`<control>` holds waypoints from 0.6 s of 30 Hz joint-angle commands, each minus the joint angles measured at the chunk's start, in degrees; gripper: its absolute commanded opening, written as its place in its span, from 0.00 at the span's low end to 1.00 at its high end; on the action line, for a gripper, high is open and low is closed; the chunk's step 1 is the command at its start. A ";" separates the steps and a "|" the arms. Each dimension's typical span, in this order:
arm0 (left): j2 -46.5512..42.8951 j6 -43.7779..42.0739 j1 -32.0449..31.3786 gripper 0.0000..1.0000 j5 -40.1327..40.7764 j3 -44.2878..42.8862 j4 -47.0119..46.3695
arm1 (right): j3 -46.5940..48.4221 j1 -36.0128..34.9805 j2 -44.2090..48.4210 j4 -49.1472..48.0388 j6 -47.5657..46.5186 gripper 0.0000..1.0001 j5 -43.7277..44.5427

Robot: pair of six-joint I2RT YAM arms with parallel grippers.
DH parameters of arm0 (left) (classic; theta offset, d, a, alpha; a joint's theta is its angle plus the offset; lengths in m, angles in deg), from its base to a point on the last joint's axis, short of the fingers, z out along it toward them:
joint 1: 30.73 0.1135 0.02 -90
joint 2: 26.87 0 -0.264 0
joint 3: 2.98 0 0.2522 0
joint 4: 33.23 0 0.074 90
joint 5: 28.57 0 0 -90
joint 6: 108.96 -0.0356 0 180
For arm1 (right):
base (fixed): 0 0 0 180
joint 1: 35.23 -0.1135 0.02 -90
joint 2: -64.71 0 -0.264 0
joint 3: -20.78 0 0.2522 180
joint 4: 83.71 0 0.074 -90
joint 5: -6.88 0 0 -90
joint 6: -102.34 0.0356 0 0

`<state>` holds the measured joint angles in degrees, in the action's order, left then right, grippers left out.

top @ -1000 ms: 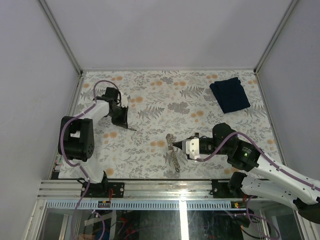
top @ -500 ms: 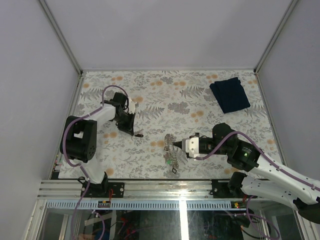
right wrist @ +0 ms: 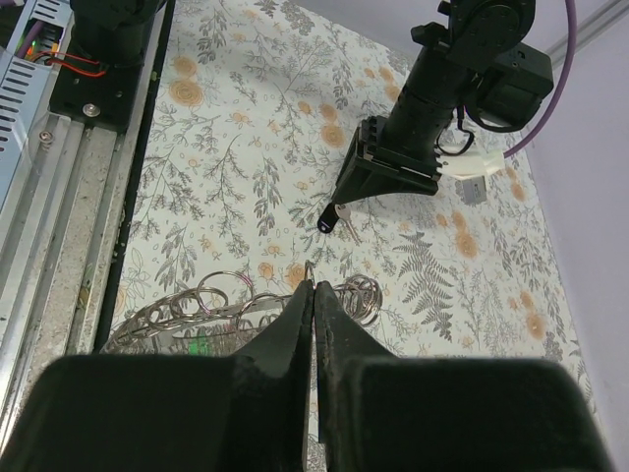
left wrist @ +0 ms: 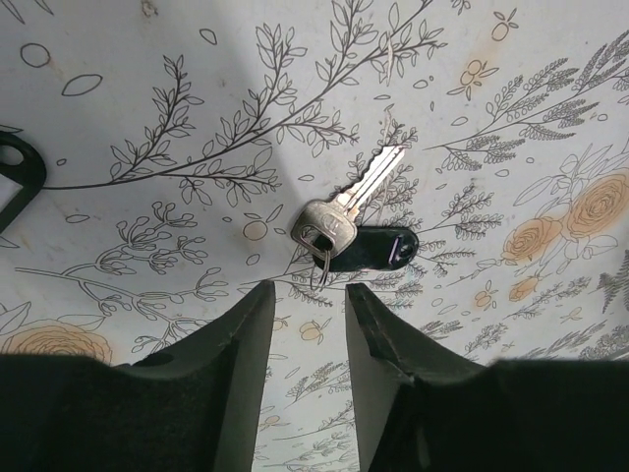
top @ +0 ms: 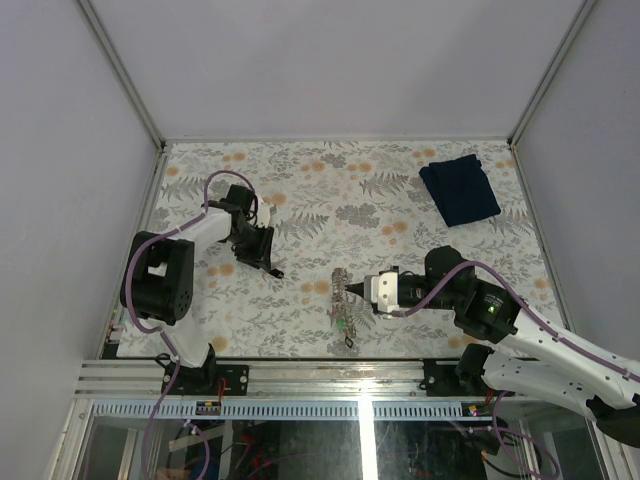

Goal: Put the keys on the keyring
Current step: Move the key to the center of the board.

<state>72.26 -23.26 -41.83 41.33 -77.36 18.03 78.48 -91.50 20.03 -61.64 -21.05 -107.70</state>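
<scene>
– Rightward shift: your left gripper (left wrist: 307, 295) now hovers by the keys (left wrist: 349, 231), jaws parted, nothing held.
– And your right gripper (top: 352, 290) pinches the keyring (top: 345, 312) near centre; no keys threaded yet.

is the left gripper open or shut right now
Open: the left gripper shows its two black fingers apart, floral tablecloth visible between them; the small silver key with black fob lies just ahead, ungripped.
</scene>
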 commanded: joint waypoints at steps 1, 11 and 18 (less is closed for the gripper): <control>-0.48 0.19 0.22 0.38 0.95 0.49 -1.82 | 1.68 -0.55 0.51 -4.06 1.21 0.00 0.14; 1.66 -0.05 0.22 0.34 -0.27 -0.41 -1.33 | 0.72 -0.51 1.24 -4.38 1.53 0.00 0.49; 2.31 -0.16 0.18 0.24 -1.10 -0.59 -1.20 | 0.27 -0.55 1.68 -4.30 1.60 0.00 0.56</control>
<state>73.57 -23.15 -41.83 41.22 -77.36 17.83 78.33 -91.50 20.09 -61.64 -20.18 -107.70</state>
